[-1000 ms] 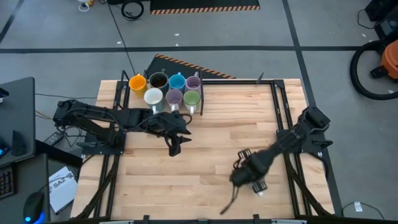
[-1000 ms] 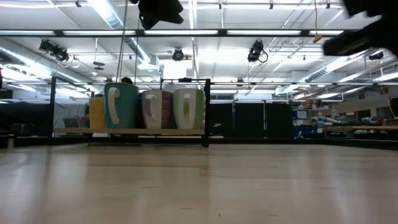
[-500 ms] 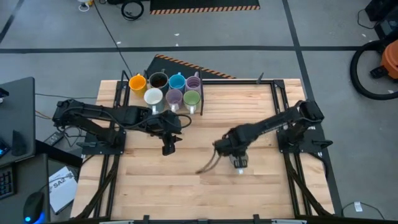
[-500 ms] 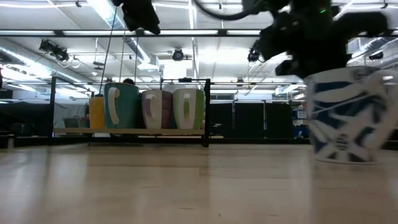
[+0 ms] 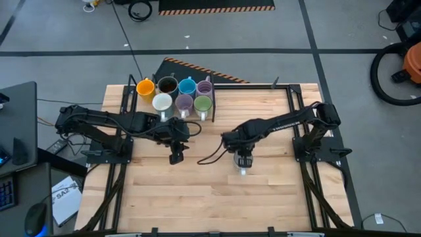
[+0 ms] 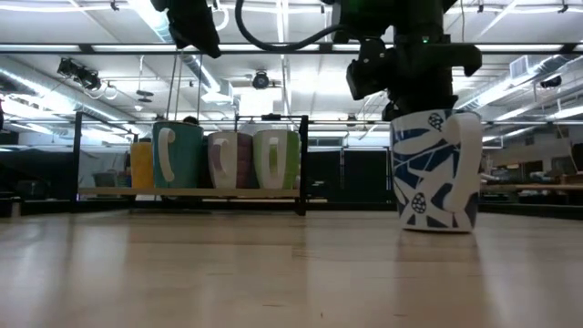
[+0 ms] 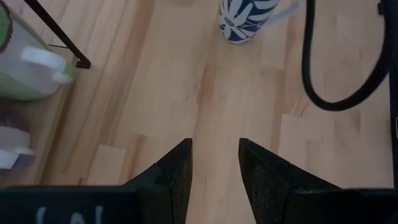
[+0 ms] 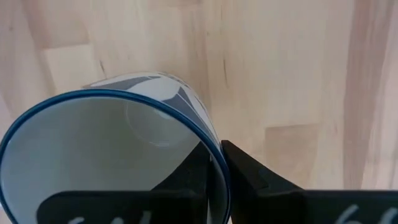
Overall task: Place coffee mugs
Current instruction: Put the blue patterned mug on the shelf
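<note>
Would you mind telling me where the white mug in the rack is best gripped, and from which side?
Probably the rim, from straight above: the white mug stands upright and open-topped, with the lilac mug and orange mug packed close, leaving its sides hard to reach.

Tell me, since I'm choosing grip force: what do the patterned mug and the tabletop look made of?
The blue-and-white patterned mug looks like glazed ceramic: a thick wall, a glossy white inside and a painted pattern, though coated plastic can't be ruled out. The right gripper pinches its rim. The tabletop looks like pale jointed wood planks with visible grain and a smooth, low-sheen finish.
</note>
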Action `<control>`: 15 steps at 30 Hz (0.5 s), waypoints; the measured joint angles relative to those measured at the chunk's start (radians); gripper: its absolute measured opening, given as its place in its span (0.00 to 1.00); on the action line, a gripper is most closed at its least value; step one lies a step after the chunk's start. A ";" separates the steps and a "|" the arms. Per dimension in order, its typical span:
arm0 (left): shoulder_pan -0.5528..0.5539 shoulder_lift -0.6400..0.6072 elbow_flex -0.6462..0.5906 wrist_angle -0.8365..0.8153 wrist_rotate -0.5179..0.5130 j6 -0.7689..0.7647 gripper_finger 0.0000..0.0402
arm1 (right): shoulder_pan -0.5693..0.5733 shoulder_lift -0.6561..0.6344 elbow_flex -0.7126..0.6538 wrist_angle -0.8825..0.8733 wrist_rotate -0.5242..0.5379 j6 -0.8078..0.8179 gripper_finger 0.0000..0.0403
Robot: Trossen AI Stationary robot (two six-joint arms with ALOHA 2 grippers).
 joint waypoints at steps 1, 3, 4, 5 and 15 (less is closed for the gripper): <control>0.000 0.000 0.000 0.000 0.000 -0.003 0.34 | -0.003 0.000 0.000 0.000 0.000 -0.001 0.10; 0.000 0.002 0.000 0.001 0.000 -0.011 0.34 | -0.005 0.000 0.000 0.000 0.000 -0.001 0.10; 0.000 0.003 0.000 0.002 0.000 -0.018 0.34 | -0.005 0.000 0.000 0.000 0.000 -0.001 0.11; 0.000 0.004 0.000 0.001 0.000 -0.023 0.34 | -0.005 0.000 0.000 0.001 0.000 -0.002 0.11; -0.033 0.004 -0.009 0.019 -0.149 -0.003 0.34 | -0.004 0.000 0.013 -0.010 0.002 -0.014 0.21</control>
